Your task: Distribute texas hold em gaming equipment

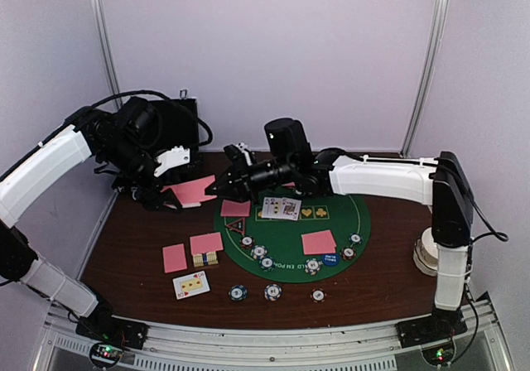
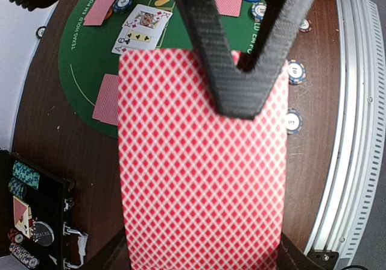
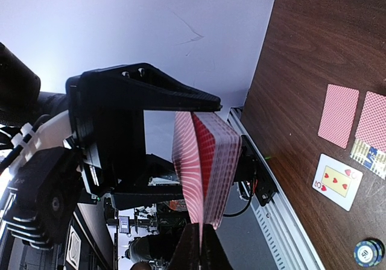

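My left gripper (image 1: 175,193) is shut on a deck of pink-backed cards (image 1: 195,190) and holds it above the table's back left; the deck fills the left wrist view (image 2: 199,173). My right gripper (image 1: 220,185) reaches over from the right and is shut on the deck's top card (image 3: 188,155), whose edge is lifted off the deck (image 3: 223,161). Its black finger (image 2: 235,71) lies across the deck's back. On the green mat (image 1: 348,214) lie two face-up cards (image 1: 281,208), face-down cards (image 1: 319,243) and striped chips (image 1: 263,255).
More pink cards (image 1: 175,257), a face-up card (image 1: 190,285) and chips (image 1: 238,292) lie on the brown table in front of the mat. The black case (image 1: 178,127) stands open at the back left. A stack of white bowls stands by the right arm.
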Controlling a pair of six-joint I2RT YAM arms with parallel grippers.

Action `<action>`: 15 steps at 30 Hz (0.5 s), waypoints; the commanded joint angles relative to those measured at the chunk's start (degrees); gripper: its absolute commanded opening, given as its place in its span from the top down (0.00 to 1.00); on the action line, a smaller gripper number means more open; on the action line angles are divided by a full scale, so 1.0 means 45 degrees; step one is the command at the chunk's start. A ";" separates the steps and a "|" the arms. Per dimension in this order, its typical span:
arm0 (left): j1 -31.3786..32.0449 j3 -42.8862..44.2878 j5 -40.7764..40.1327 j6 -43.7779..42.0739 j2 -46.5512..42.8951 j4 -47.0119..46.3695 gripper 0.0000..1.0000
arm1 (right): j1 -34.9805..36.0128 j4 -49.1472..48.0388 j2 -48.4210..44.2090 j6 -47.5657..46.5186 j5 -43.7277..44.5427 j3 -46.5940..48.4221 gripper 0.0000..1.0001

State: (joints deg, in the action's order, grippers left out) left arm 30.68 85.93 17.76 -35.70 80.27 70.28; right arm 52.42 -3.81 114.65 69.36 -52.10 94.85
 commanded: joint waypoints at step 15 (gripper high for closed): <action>-0.0079 0.0202 -0.0051 -0.0115 -0.0224 -0.0251 1.00 | -0.4549 0.4495 -0.2081 -0.4171 0.0482 -0.2301 1.00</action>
State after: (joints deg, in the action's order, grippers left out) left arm 30.68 85.93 17.32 -35.73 80.27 70.41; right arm 37.28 6.57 107.53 59.90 -52.42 85.80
